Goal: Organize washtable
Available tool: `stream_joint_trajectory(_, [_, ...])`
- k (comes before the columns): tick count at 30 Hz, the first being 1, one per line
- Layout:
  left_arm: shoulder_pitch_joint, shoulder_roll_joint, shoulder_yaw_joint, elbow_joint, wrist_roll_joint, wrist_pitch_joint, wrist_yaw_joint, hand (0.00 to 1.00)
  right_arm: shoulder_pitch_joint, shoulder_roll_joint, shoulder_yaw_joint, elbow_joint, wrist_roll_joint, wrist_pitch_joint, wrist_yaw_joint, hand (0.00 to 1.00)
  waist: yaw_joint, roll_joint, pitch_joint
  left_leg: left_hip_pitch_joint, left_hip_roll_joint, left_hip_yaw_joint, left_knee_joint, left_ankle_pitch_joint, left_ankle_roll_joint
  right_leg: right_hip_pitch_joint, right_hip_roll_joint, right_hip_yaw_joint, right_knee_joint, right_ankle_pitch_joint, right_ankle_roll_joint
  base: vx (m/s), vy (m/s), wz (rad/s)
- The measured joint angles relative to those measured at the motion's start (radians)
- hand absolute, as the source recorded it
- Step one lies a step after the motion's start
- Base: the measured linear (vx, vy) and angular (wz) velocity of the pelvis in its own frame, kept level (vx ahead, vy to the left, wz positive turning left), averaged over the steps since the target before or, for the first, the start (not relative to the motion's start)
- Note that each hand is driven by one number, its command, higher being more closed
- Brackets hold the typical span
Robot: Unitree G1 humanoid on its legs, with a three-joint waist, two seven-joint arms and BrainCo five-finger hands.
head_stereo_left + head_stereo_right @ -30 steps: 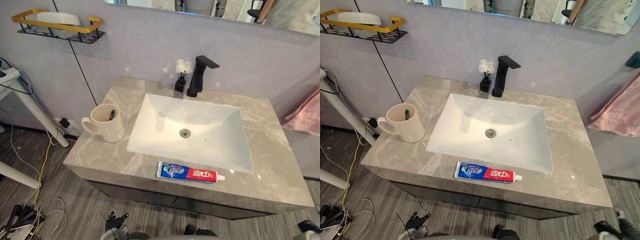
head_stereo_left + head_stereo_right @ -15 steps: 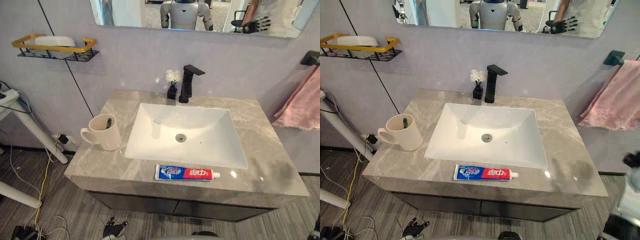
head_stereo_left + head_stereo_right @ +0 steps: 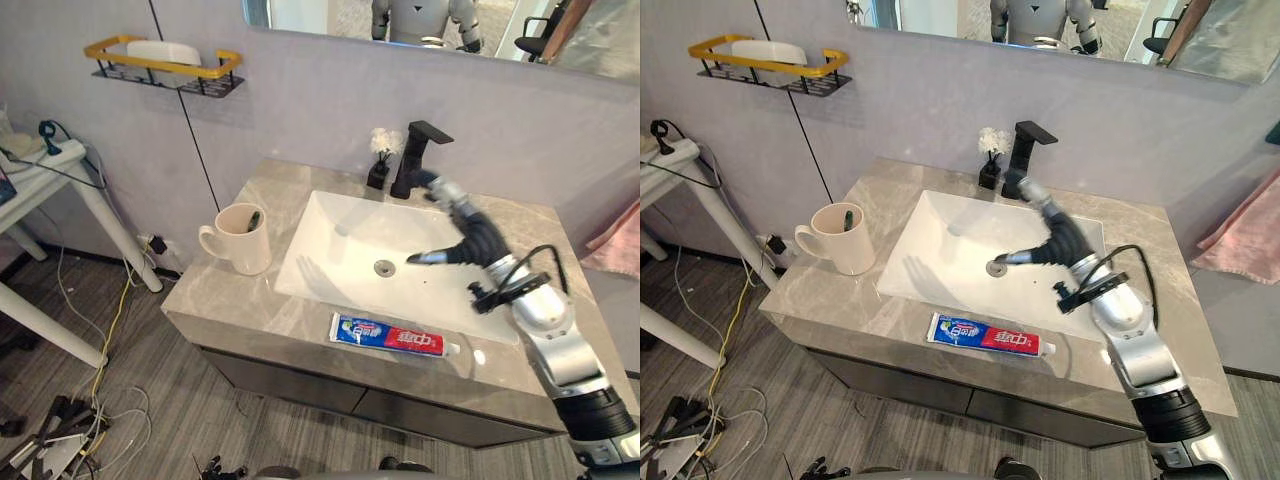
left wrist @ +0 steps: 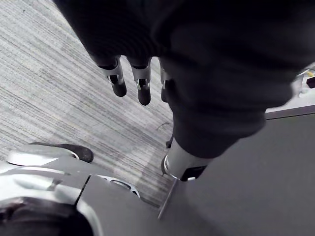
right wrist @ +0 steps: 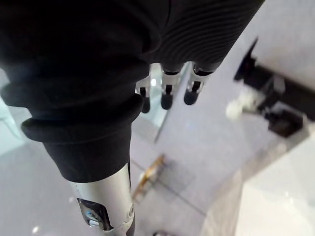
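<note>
So the toothpaste tube (image 3: 391, 338) lies flat on the narrow front strip of the bench (image 3: 215, 290), squeezed between the sink (image 3: 330, 225) rim and the bench's front edge, with its cap pointing to the robot's right. The label is blue on one half and red on the other with white print, and I'm not going to try reading it. The cream mug (image 3: 243, 238) stands upright on the left part of the bench, just beside the sink, handle turned outward, with something small and dark green poking up inside it. The right robot hand (image 3: 475, 237) hangs over the sink with its fingers spread and straight, thumb sticking out, holding nothing and well clear of the tube. The left robot hand (image 4: 142, 83) points down at the grey plank floor (image 4: 54, 98), fingers relaxed and loose. At the back, the black faucet (image 3: 415, 158) and a little black vase of white flowers (image 3: 379, 160) crowd the rear rim. The most room is the wide bare stone strip to the right of the sink. A yellow-railed wall shelf (image 3: 165, 65) hangs up left.
</note>
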Motion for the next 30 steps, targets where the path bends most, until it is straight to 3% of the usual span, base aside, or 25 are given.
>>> stream_joint_trajectory(4, [-0.010, 0.003, -0.005, 0.007, -0.001, 0.000, -0.004, 0.00, -0.001, -0.048, 0.089, -0.050, -0.040, 0.001, 0.050, 0.00, 0.023, -0.001, 0.001, -0.005, -0.001, -0.008, 0.002, 0.000, 0.000, 0.015, 0.004, -0.005, -0.028, 0.011, 0.003, 0.00, 0.003, 0.05])
stream_joint_trajectory(11, [-0.036, 0.025, -0.044, 0.060, -0.002, -0.007, -0.020, 0.00, 0.004, -0.153, 0.221, -0.109, -0.143, 0.000, 0.110, 0.00, 0.021, -0.005, 0.004, -0.011, 0.002, -0.023, 0.002, 0.000, 0.000, 0.038, 0.011, -0.023, -0.066, 0.025, 0.000, -0.01, -0.013, 0.06])
stream_joint_trajectory(23, [-0.060, 0.046, -0.094, 0.087, -0.007, 0.005, -0.020, 0.00, 0.190, -0.150, 0.238, -0.143, -0.476, -0.005, 0.082, 0.00, 0.018, -0.013, 0.008, -0.009, 0.003, 0.003, 0.001, 0.000, 0.000, 0.046, 0.025, 0.002, -0.113, 0.059, -0.006, -0.02, 0.000, -0.06])
stream_joint_trajectory(30, [-0.065, 0.058, -0.153, 0.088, -0.009, 0.015, -0.019, 0.00, 0.307, -0.040, 0.146, -0.120, -0.710, 0.001, 0.018, 0.00, 0.005, -0.002, 0.013, 0.003, 0.004, 0.025, 0.001, 0.000, -0.001, 0.073, 0.038, 0.019, -0.173, 0.098, -0.009, -0.03, -0.007, -0.09])
